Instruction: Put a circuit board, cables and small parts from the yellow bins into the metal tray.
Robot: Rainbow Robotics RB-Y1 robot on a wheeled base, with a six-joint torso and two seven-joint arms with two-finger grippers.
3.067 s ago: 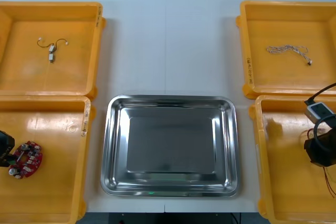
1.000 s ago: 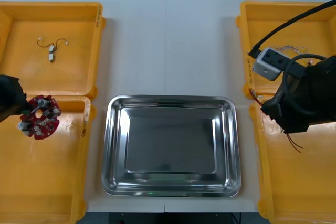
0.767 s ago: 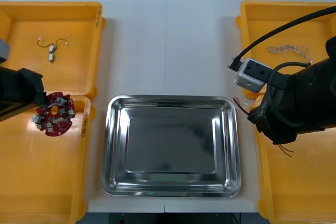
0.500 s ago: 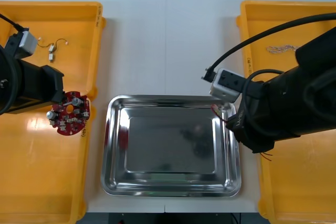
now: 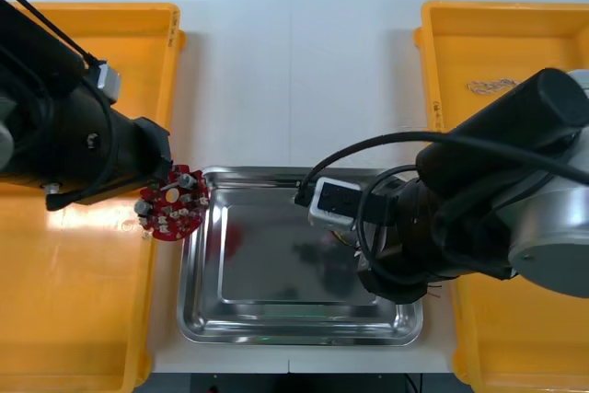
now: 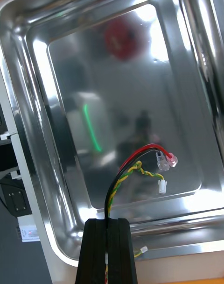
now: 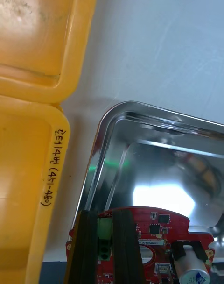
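Note:
My left gripper [image 7: 103,218] is shut on the green connector of a round red circuit board [image 7: 158,228]. It holds the board [image 5: 172,202] in the air over the left rim of the metal tray [image 5: 198,255]. My right gripper [image 6: 108,223] is shut on a red and yellow cable [image 6: 140,165]. The cable's plug ends hang above the bare, shiny floor of the tray [image 6: 116,102]. In the front view the right arm [image 5: 414,236] covers the tray's right part.
A twisted whitish cable [image 5: 502,86] lies in the far right yellow bin [image 5: 497,135]. The left arm hides much of the far left bin [image 5: 138,34]. The near left bin [image 5: 74,319] and near right bin [image 5: 525,338] flank the tray.
Both arms have swung inward. The left one carried the circuit board from the near left bin to the tray's left rim. The right one brought the cable from the near right bin over the tray.

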